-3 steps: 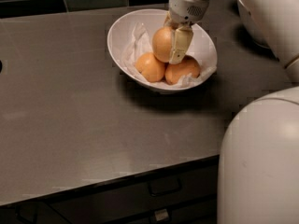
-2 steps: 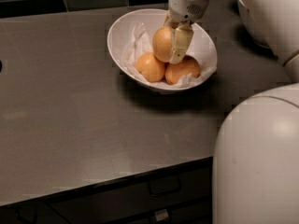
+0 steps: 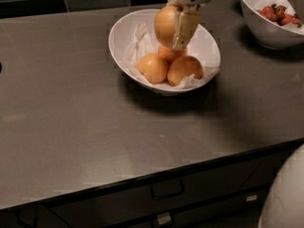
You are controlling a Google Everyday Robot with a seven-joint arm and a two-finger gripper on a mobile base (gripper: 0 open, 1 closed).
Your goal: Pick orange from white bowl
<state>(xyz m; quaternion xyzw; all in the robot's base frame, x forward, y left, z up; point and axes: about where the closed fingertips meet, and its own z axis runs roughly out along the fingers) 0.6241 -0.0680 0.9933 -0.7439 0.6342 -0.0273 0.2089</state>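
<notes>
Orange (image 3: 164, 25), the largest and dullest of the fruits, was seen raised above the white bowl (image 3: 121, 32), clamped between the fingers of the gripper (image 3: 175, 30), which was hung over the bowl's far side near the top edge of the camera view. One pale finger (image 3: 184, 25) was pressed flat down the fruit's right face, while the opposite finger was hidden behind it. A second earlier the same orange had been held lower, nestled against the fruits beneath it; it was now carried visibly higher, its underside level with the rim and only overlapping the rearmost fruit in the line of sight, so whether a gap had opened there could not be told. Three smaller oranges (image 3: 153, 68) were left in the bowl on the crumpled white paper (image 3: 137, 46), apparently undisturbed and in the same arrangement as before. The lift was judged to be well under way, with the grasp secured and the pick nearly complete, though the fruit was not yet carried clear of the bowl. Elsewhere the picture was altered too: the robot's white body (image 3: 287, 198), which had filled much of the lower right, was reduced to a sliver in the corner, and a second bowl (image 3: 266, 34) holding red fruits (image 3: 278, 12), previously masked by the arm, was uncovered at the upper right of the dark counter (image 3: 71, 118).
</notes>
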